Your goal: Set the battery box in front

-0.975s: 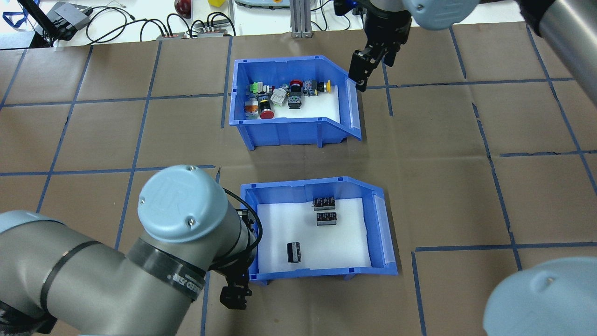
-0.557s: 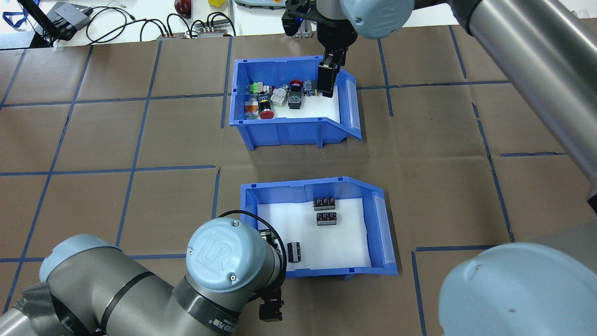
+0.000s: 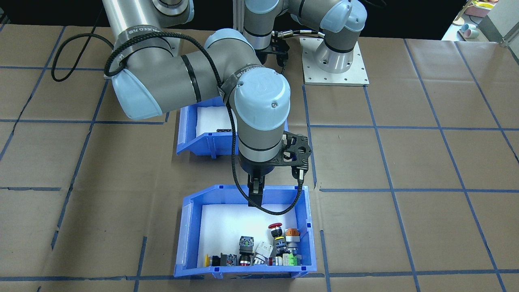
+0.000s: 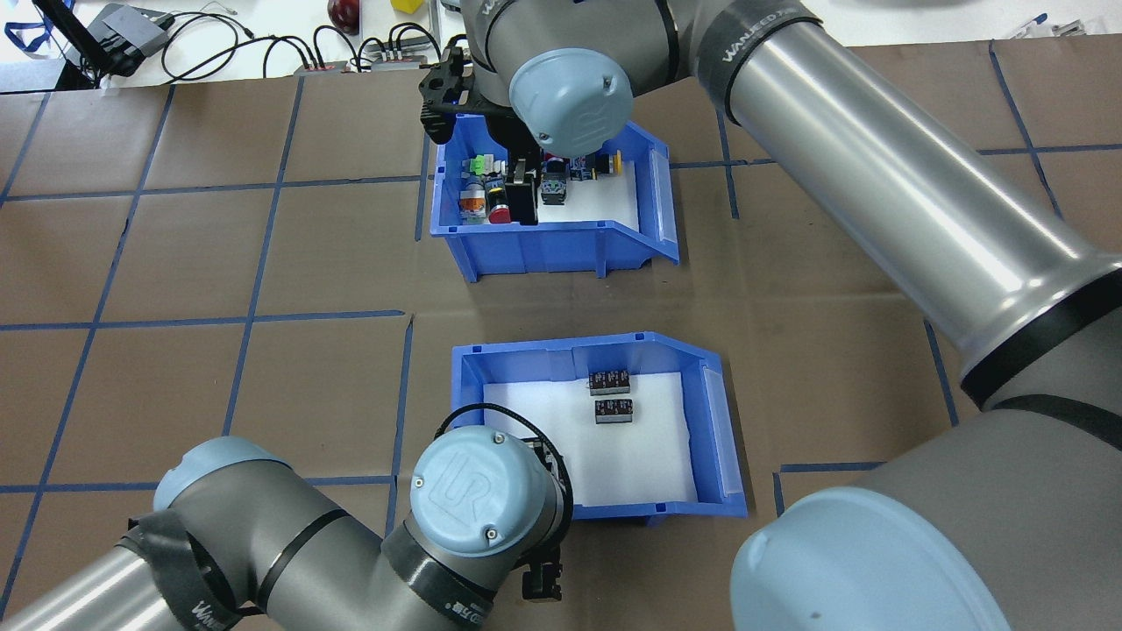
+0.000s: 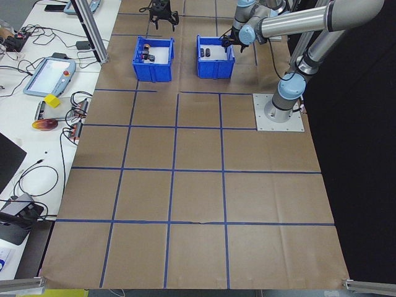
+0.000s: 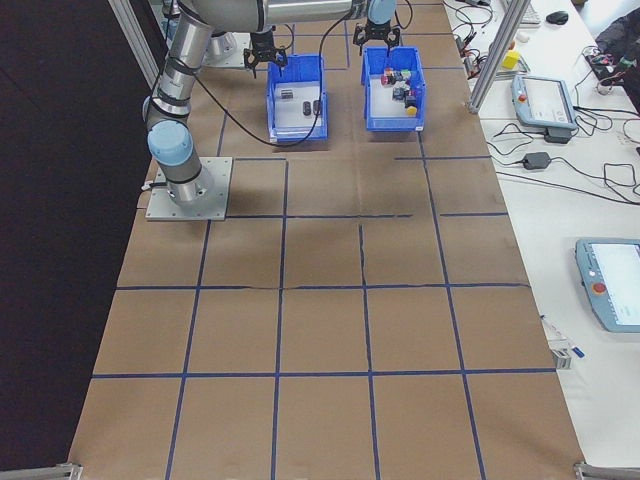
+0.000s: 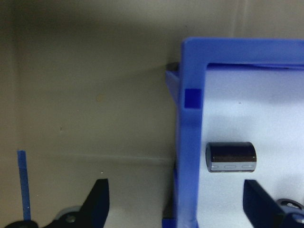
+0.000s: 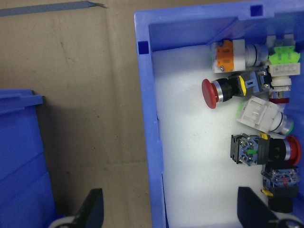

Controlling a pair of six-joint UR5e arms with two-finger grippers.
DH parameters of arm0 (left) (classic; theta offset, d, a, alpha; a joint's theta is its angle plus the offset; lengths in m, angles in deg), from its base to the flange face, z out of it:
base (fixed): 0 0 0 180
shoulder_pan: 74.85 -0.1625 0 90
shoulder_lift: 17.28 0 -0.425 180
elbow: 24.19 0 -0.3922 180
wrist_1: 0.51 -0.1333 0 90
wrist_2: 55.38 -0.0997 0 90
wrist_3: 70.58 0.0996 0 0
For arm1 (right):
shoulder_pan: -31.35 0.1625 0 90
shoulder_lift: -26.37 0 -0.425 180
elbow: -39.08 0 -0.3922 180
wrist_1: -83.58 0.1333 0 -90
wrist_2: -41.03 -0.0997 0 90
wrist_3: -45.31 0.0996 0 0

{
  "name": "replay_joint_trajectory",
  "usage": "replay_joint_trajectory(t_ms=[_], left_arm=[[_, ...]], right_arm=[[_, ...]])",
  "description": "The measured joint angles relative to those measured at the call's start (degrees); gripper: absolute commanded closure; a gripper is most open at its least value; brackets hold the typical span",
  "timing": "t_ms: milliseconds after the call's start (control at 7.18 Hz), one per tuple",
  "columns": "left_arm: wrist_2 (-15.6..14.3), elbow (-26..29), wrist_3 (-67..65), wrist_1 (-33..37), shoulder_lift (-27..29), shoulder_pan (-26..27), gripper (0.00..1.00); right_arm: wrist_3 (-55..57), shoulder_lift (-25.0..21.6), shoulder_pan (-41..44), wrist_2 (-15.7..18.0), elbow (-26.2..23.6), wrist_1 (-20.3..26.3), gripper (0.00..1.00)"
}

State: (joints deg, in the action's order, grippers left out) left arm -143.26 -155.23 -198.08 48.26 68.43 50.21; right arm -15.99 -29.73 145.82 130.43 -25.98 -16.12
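Two blue bins sit close together on the brown papered surface [image 4: 833, 289]: the battery box [image 4: 723, 421], nearer the robot's base, with dark cells [image 4: 611, 395] on its white liner, and the bin of push-buttons [image 4: 561, 250] farther out. The left pincer [image 7: 173, 197] is spread apart astride a side wall of the battery box, one finger [image 7: 97, 202] outside over the paper and the other inside near a cell [image 7: 231, 156]. The right pincer [image 8: 168, 209] is likewise apart, straddling a wall of the push-button bin.
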Motion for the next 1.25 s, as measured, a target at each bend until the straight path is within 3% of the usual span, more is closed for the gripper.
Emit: replay_joint_trajectory(t_ms=[139, 279, 697, 836, 975, 1115, 1254], left_arm=[[0.0, 0.0, -0.4, -3.2, 2.4, 0.7, 0.84], [0.4, 0.0, -0.8, -4.9, 3.7, 1.2, 0.96], [2.4, 0.0, -1.0, -6.1, 3.8, 2.1, 1.00], [1.7, 0.0, -0.9, -5.9, 3.3, 2.2, 1.00], [0.3, 0.0, -0.7, -5.7, 3.0, 2.2, 1.00], [-1.3, 0.1, -0.6, -5.4, 2.8, 2.2, 1.00], [-2.3, 0.4, -0.4, -4.6, 2.5, 2.3, 1.00]], right_arm=[[0.1, 0.8, 0.5, -0.1, -0.1, -0.1, 0.00], [0.1, 1.9, 0.7, -0.1, -0.3, -0.2, 0.00], [-0.3, 5.5, 0.9, -0.1, -0.6, -0.4, 0.01], [-0.4, 6.5, 0.9, -0.1, -0.9, -1.4, 0.13], [-0.2, 7.3, 0.9, 0.0, -1.2, -3.0, 0.33], [0.0, 7.6, 1.0, 0.1, -1.3, -3.8, 0.61], [0.1, 7.6, 1.4, 1.1, -1.3, -3.9, 0.78]])
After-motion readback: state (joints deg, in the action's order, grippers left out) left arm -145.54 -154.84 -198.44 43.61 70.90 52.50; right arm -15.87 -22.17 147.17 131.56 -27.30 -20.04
